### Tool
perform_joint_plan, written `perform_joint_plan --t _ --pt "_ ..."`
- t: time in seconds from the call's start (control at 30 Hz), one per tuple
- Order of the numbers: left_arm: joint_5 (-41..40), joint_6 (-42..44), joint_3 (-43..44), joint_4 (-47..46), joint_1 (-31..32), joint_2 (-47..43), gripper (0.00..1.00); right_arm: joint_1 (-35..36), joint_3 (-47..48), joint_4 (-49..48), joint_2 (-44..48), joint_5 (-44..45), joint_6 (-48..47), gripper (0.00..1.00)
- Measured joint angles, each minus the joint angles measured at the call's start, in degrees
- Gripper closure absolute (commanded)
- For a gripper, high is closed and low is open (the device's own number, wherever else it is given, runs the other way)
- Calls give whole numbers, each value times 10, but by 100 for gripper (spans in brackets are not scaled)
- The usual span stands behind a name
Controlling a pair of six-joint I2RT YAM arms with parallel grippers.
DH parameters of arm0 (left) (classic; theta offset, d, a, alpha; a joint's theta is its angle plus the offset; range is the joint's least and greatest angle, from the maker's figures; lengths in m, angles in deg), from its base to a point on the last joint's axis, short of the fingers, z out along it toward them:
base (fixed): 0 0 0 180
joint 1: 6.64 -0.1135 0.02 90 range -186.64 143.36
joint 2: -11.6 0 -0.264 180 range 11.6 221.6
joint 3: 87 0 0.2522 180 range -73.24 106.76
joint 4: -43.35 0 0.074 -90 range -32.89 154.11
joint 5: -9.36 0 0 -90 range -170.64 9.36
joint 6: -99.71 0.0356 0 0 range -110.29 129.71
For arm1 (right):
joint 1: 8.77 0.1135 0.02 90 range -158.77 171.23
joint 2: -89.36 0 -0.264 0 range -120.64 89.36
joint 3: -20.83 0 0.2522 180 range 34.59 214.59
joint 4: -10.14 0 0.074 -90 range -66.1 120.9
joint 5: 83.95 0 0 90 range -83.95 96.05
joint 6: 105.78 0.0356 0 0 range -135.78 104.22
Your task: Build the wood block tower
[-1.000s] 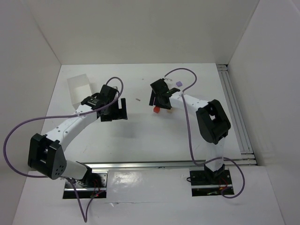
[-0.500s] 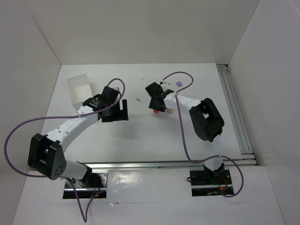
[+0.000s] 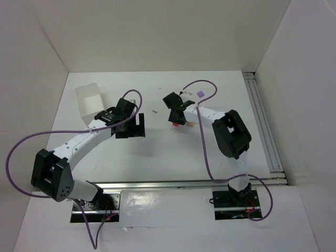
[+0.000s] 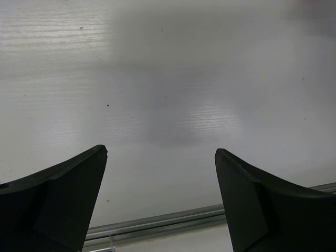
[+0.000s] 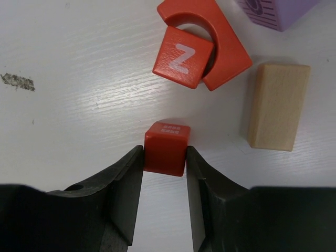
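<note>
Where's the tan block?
Right wrist view, right side: tan block lies flat beside the red arch block, below the lilac block, up-right of the red cube in the right gripper.

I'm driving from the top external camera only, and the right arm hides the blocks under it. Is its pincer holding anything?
Observer: Yes. The right wrist view shows the right pincer closed on a small red cube, with one finger against each side.
Operator: What lies just beyond the cube?
Observer: A red Z block sits tilted in the hollow of a red arch block. A tan block lies flat beside them, not touching either.
Operator: And the left pincer?
Observer: The left pincer is open, with only bare table between its fingers.
</note>
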Motion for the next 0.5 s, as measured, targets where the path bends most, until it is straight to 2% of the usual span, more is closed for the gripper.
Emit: perform_joint_plan --t 0.2,0.23,0.4,0.5 --pt "1 -8 -8 -5 3 0 3 -13 -34 9 26 23 -14 57" --pt "1 -8 -10 -5 4 0 3 -18 -40 14 32 29 -14 49" --pt "1 -9 -13 -9 14 0 3 -49 -52 38 42 45 -23 24" --pt "2 -9 -13 -13 19 0 3 -56 -51 45 42 48 -29 24"
